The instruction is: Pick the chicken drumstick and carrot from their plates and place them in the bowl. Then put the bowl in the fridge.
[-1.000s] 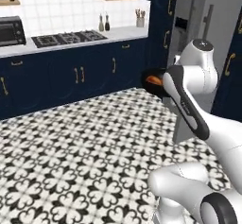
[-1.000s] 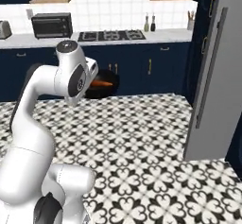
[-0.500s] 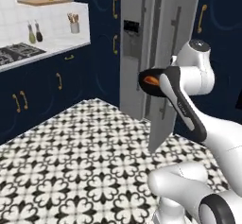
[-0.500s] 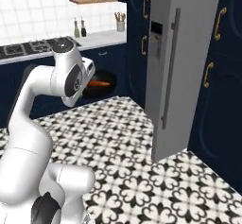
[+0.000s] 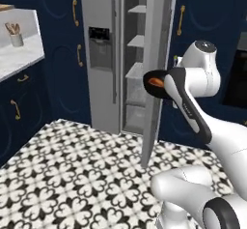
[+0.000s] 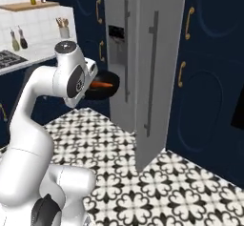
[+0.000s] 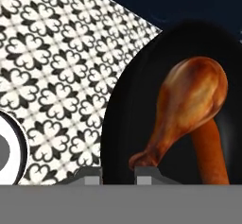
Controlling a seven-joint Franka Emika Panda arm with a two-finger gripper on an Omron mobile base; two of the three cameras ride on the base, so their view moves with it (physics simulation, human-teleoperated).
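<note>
Swung round from the stove run: tall grey stainless fridge [image 5: 126, 54] now dead ahead, door ajar. Glossy black bowl [image 7: 142, 105] carried at 12 o'clock, gripper [image 7: 118, 171] apparently pinched on its rim. Roasted brown drumstick [image 7: 186, 105] and slim orange carrot [image 7: 210, 152] inside. Shelving next.

You're getting flat, even rendered light with barely any shadows. Base views look soft and a bit blurry; the drumstick [image 7: 189, 105] shows a gentle glossy sheen up close.
</note>
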